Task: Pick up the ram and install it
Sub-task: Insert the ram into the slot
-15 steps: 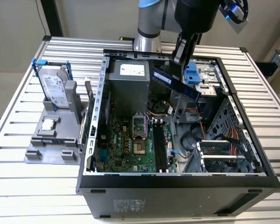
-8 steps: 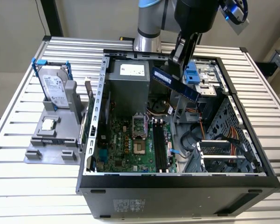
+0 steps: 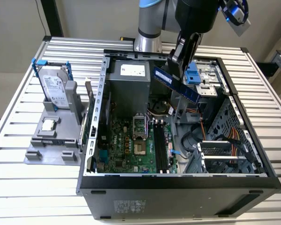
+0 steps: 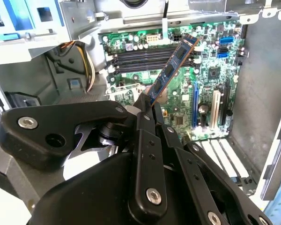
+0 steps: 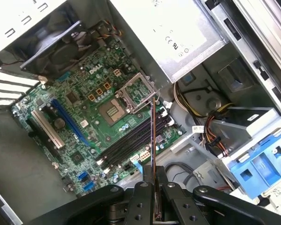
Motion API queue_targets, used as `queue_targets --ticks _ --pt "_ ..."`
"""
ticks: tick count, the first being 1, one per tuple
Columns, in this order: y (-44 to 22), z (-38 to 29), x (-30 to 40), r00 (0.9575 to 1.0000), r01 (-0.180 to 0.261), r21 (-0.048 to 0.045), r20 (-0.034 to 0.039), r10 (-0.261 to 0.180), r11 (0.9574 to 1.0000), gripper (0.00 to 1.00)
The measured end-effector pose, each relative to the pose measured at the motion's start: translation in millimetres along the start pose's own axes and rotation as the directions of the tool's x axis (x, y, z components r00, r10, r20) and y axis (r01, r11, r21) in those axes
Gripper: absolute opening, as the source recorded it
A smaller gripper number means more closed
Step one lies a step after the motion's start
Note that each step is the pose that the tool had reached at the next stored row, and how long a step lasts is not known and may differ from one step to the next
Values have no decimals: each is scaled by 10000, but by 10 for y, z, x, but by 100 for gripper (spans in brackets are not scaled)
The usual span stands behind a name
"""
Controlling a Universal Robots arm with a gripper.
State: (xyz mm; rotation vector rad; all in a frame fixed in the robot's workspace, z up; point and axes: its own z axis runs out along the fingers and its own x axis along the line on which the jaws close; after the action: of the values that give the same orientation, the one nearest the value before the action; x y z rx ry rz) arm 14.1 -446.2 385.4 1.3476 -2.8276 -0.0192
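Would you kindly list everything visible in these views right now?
table: one, silver, slatted
computer case: one, black, open, on table
motherboard: one, green, inside case
memory slots: four, black, on motherboard
power supply: one, grey, inside case
holder: one, grey, exterior view's left of case
hard drive: one, silver, upright in holder
processor: one, silver, on holder
ram: one, blue-green, held tilted over case
gripper: one, black, shut on ram
arm: one, silver-black, above case

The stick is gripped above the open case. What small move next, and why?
The pincer holds the ram by its middle, tilted, above the motherboard and apart from it. I would probably level it and lower it toward the black memory slots.
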Motion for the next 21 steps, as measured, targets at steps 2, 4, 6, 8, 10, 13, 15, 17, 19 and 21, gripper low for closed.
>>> queue_targets --ticks 2,4,6,8,10,13,15,17,19,21 --pt "0 0 0 9999 -128 -1 2 128 9999 0" --pt "0 0 0 9997 -259 -1 4 259 9997 0" --pt "0 0 0 9992 -389 -2 6 389 9992 0" --pt "0 0 0 9987 -517 -2 8 517 9987 0" --pt "1 0 1 9979 -647 -2 9 647 9979 0" --pt "0 0 0 9966 -826 -2 11 826 9966 0" --pt "0 0 0 9955 -950 -2 12 950 9955 0" --pt "0 0 0 9942 -1078 -3 15 1078 9942 0" --pt "0 0 0 9928 -1197 -3 16 1197 9928 0" --pt "0 0 0 9912 -1323 -3 17 1323 9912 0"
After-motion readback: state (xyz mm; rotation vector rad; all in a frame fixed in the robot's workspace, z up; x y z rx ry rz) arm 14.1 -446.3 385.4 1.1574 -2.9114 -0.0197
